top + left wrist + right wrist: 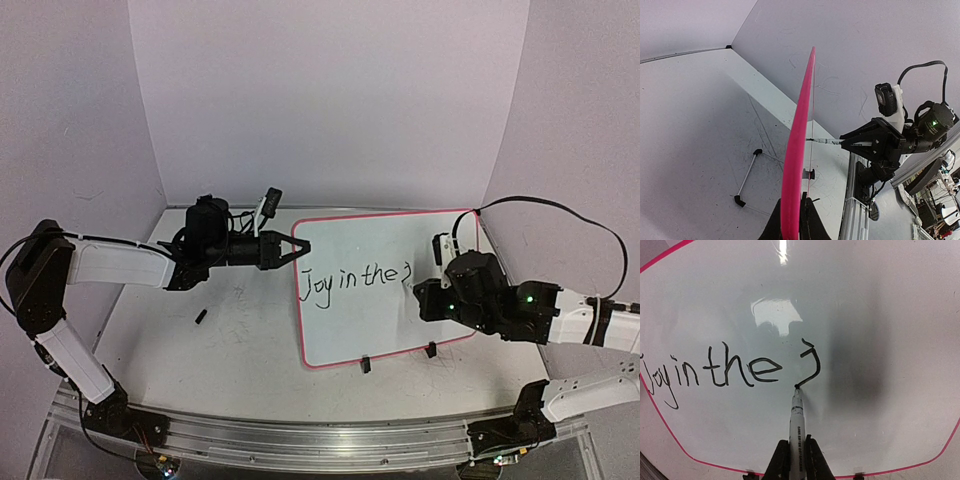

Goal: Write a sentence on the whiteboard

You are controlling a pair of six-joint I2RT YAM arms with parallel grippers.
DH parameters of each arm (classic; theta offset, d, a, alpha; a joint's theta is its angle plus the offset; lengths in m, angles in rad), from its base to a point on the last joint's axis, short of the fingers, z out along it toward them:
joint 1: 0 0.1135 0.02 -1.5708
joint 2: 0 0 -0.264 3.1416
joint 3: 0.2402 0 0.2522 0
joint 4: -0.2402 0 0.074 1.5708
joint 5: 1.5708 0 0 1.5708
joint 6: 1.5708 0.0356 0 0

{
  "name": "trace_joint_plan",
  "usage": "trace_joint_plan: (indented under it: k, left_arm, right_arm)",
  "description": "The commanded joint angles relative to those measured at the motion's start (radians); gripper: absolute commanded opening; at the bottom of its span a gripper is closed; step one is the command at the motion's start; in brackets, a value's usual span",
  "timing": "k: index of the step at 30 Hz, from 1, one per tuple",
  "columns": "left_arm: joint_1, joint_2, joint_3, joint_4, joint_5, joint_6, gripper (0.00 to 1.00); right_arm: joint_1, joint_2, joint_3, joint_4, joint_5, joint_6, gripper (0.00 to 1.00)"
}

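Writing: "joy in the" on whiteboard [385,335], next letter half-made, sentence unfinished.
L gripper [300,250]: pinches its edge.
R gripper [796,452]: grips marker [797,415].

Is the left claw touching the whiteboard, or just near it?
Touching. The left wrist view shows the left gripper shut on the whiteboard, one finger pressed against each side of its pink edge.

We see the whiteboard [390,320] on the table [240,360], right of centre. Our left gripper [300,248] grips its left edge. Our right gripper [797,457] sets the marker [797,410] tip on its right half. 2 clips [366,364] sit on its near edge, and a small piece [201,317] lies to its left.
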State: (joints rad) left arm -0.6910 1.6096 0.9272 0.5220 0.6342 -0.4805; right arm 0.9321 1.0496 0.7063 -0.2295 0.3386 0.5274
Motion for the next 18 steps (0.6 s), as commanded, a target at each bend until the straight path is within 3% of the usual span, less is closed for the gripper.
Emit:
trace_joint_plan:
  k: [1,8,18]
  left_arm:
    - [0.004,-0.006,-0.012,-0.056,-0.102,0.049,0.00]
    - [0.004,-0.010,-0.022,-0.056,-0.107,0.048,0.00]
    - [0.004,-0.007,-0.015,-0.056,-0.106,0.048,0.00]
  right_arm:
    - [-0.004,0.006,0.007,0.019,-0.018,-0.002,0.00]
    - [-0.004,-0.140,-0.009,-0.039,0.065,0.025,0.00]
    - [-0.014,-0.084,0.029,-0.003,0.133,0.000,0.00]
